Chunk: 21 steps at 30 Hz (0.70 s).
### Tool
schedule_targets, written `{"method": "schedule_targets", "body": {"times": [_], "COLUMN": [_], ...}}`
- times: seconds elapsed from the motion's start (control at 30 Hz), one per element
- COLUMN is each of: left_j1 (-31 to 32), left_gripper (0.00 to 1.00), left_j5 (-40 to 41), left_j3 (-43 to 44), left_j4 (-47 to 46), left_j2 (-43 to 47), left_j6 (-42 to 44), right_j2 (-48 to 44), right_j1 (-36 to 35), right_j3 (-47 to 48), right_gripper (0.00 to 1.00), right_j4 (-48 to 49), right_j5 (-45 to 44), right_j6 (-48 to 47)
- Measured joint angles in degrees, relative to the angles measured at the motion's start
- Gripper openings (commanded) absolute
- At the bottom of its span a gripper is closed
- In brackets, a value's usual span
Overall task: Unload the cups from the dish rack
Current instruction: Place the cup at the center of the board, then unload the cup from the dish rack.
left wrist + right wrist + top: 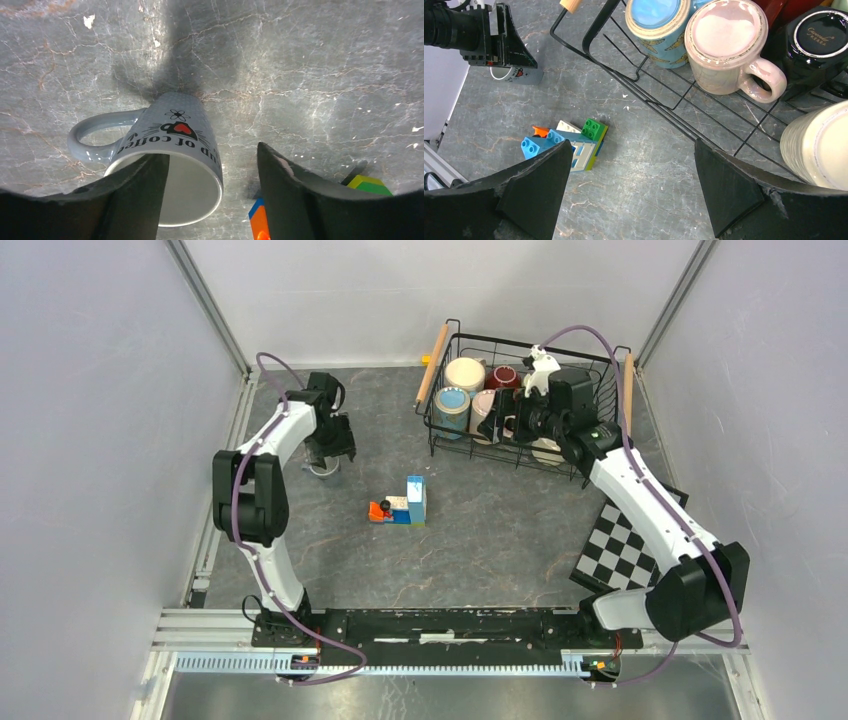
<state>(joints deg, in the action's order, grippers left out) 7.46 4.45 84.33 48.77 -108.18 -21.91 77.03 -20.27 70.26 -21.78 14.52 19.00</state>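
A grey cup [170, 135] printed "cup of coffee" stands upright on the table, also visible in the top view [322, 469]. My left gripper [212, 150] is open over it: one finger hangs inside the mouth, the other stands clear of the outer wall. The black wire dish rack [530, 343] at the back right holds several cups, among them cream [465, 373], blue [659, 25], pink [729, 45] and dark [819, 40]. My right gripper [633, 142] is open and empty above the rack, over the cups at its front.
A toy block cluster [400, 505] lies mid-table between the grey cup and the rack, and shows under my right gripper's left finger [574, 137]. A checkerboard [615, 550] lies at the right. Walls enclose the table on three sides.
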Motion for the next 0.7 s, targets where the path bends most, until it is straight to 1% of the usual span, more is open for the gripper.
{"method": "schedule_targets", "body": {"times": [0.07,0.1,0.23,0.4,0.57,0.7], "left_j1": [0.0,0.0,0.1,1.2,5.2,10.1], "left_gripper": [0.95,0.99,1.00,1.00,1.00,1.00], "left_j5": [0.1,0.1,0.2,0.9,0.9,0.2], "left_j3": [0.7,1.4,3.6,7.1,11.0,12.0], "left_j4": [0.2,0.5,0.7,0.9,0.9,1.0], "left_j2": [0.0,0.1,1.7,7.2,13.4,18.2], "left_j6": [0.5,0.5,1.0,1.0,1.0,1.0], "right_j2": [0.5,0.9,1.6,2.3,4.9,8.2], "right_j1": [0.0,0.0,-0.1,-0.2,-0.2,-0.1], "right_j3": [0.4,0.9,2.6,5.0,8.4,10.8], "right_gripper": [0.98,0.98,0.98,0.98,0.98,0.98], "right_j4": [-0.3,-0.3,-0.8,-2.2,-3.4,-3.6], "right_j5": [0.0,-0.1,-0.7,-3.0,-5.9,-7.7], "right_j6": [0.0,0.0,0.0,-0.3,-2.0,-4.8]}}
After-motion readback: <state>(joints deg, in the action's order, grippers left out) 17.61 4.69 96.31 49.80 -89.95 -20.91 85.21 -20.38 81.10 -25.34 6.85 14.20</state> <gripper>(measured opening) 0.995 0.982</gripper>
